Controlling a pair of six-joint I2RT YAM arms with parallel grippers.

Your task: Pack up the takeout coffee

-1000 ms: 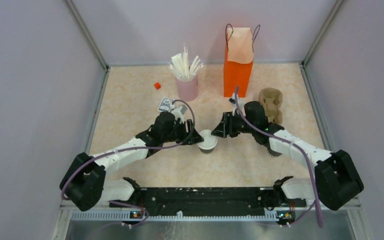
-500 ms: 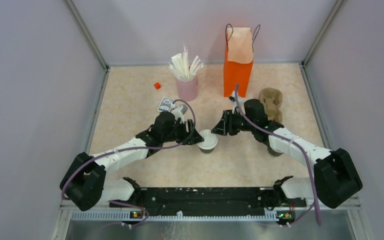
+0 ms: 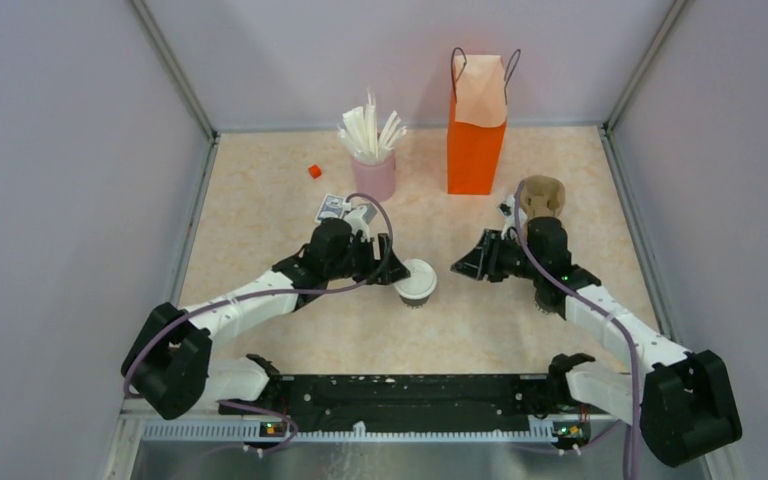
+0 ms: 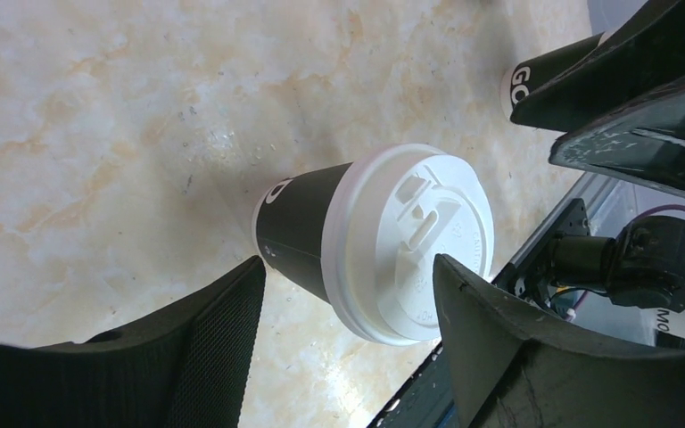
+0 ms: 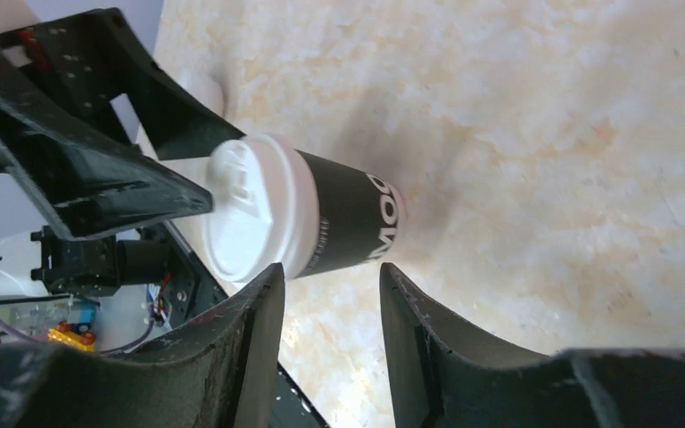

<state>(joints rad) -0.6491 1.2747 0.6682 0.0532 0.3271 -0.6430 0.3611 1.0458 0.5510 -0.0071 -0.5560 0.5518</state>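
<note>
The takeout coffee [image 3: 416, 283], a dark brown cup with a white lid, stands upright on the table between the two arms. My left gripper [image 3: 390, 270] is open just left of it. In the left wrist view the cup [image 4: 308, 234] and its lid [image 4: 415, 241] sit between the spread jaws of the left gripper [image 4: 346, 267], with gaps on both sides. My right gripper [image 3: 463, 267] is open and empty, a short way right of the cup. In the right wrist view the cup [image 5: 348, 223] stands just past the right gripper [image 5: 332, 272]. The orange bag [image 3: 476, 130] stands upright at the back.
A pink holder with white straws [image 3: 373, 168] stands left of the bag. A brown cardboard cup carrier [image 3: 542, 193] lies behind the right arm. A small red cube [image 3: 314, 171] and a flat packet [image 3: 332, 208] lie back left. A dark round thing [image 3: 545, 302] shows under the right forearm.
My right gripper has drawn back to the right, away from the cup. The left gripper and the cup have stayed in place.
</note>
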